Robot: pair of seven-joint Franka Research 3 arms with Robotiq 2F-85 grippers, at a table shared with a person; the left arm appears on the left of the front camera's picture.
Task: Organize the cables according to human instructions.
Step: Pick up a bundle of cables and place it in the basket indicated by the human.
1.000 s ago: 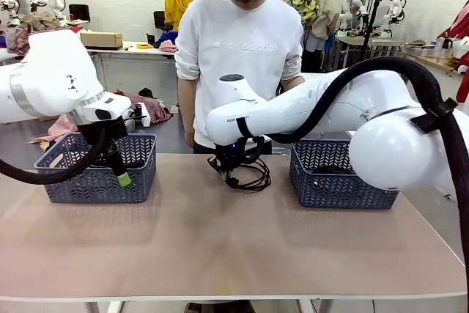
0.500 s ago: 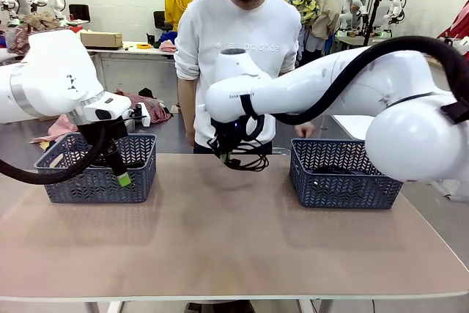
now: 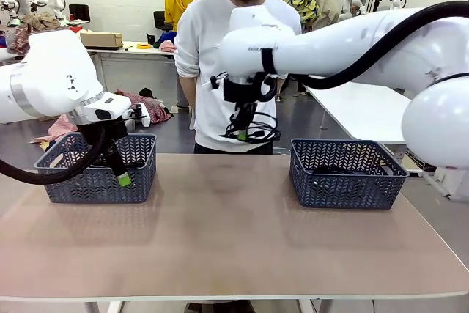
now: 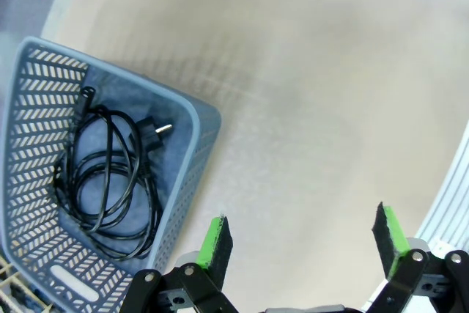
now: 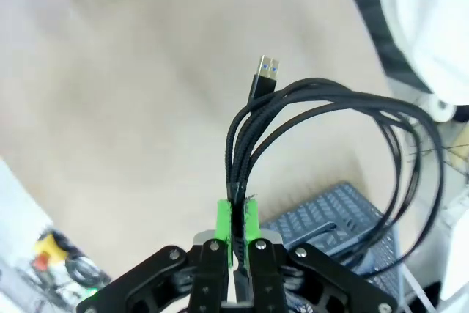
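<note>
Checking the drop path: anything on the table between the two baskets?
Bare tabletop between the left basket and right basket in the front view. The coiled cable hangs above that stretch, clamped in the right hand.

Left basket point(image 4: 192, 119) partly hidden by left arm; right basket point(image 3: 344, 181) contents unclear through lattice

Right pincer point(image 5: 238, 229) raised, clamped tight; left pincer point(image 4: 304, 236) low, spread wide.
</note>
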